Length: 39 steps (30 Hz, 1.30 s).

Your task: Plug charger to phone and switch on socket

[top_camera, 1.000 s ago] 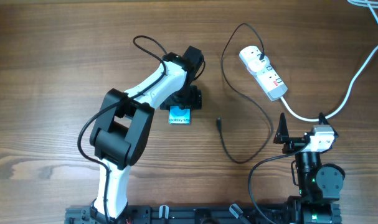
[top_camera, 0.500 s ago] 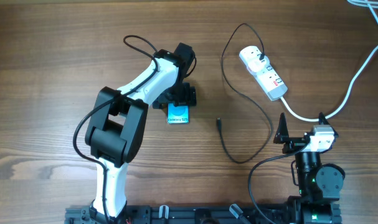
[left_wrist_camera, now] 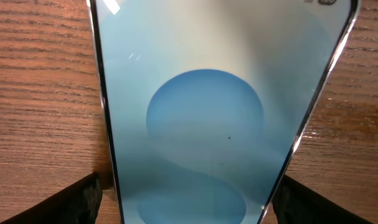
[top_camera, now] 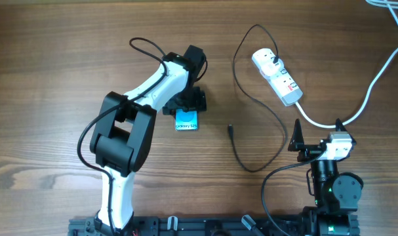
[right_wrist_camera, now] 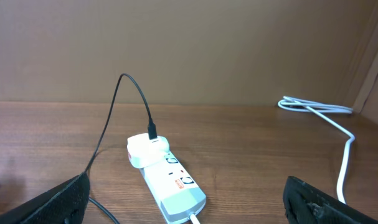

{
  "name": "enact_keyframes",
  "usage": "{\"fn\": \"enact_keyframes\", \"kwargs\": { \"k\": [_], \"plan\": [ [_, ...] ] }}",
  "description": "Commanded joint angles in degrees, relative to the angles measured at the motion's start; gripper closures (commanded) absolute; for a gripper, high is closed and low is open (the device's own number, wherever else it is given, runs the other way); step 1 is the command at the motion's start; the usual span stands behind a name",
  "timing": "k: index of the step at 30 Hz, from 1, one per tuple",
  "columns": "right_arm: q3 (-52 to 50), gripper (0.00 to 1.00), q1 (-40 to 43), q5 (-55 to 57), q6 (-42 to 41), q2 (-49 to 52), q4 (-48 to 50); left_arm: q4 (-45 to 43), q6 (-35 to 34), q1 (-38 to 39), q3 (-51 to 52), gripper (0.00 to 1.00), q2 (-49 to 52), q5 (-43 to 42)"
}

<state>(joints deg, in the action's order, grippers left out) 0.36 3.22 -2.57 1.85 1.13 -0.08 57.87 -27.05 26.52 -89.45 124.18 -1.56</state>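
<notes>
The phone [top_camera: 187,120] lies on the wooden table with its blue screen up, and it fills the left wrist view [left_wrist_camera: 207,124]. My left gripper [top_camera: 188,109] is open and straddles the phone's far end; the right finger is at the phone's edge and the left finger [left_wrist_camera: 76,202] stands a little off it. The charger cable [top_camera: 277,124] runs from a white adapter in the socket [top_camera: 278,76] and ends in a small black plug [top_camera: 231,129] lying free right of the phone. My right gripper [top_camera: 318,136] is open and empty, near the front edge, facing the socket [right_wrist_camera: 171,186].
A thick white cord [top_camera: 372,85] runs from the socket's near end to the back right corner, also seen in the right wrist view [right_wrist_camera: 345,155]. The cable loop [right_wrist_camera: 136,93] rises from the adapter [right_wrist_camera: 148,149]. The left arm's black cable [top_camera: 146,47] arcs behind it.
The left arm has shifted left and slightly back over the phone, and the phone has nudged a little with it. In the last half second almost nothing moved. The right arm is still.
</notes>
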Motion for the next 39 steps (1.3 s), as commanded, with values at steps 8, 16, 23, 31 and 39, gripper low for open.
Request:
{"fn": "enact_keyframes", "kwargs": {
  "k": [8, 16, 23, 31, 39],
  "plan": [
    [-0.1, 0.00, 0.3, -0.5, 0.7, -0.3, 0.1, -0.3, -0.9, 1.0, 1.9, 0.23, 2.3, -0.5],
    [-0.1, 0.00, 0.3, -0.5, 0.8, -0.3, 0.1, 3.5, -0.9, 1.0, -2.6, 0.28, 2.3, -0.5],
    [-0.1, 0.00, 0.3, -0.5, 0.7, -0.3, 0.1, 5.0, -0.9, 1.0, -4.0, 0.30, 1.0, -0.5],
    [-0.1, 0.00, 0.3, -0.5, 0.7, -0.3, 0.1, 7.4, -0.9, 0.7, -4.0, 0.30, -6.8, -10.6],
    [-0.1, 0.00, 0.3, -0.5, 0.7, -0.3, 0.1, 7.3, -0.9, -6.2, -4.0, 0.28, -12.0, -44.0]
  ]
}}
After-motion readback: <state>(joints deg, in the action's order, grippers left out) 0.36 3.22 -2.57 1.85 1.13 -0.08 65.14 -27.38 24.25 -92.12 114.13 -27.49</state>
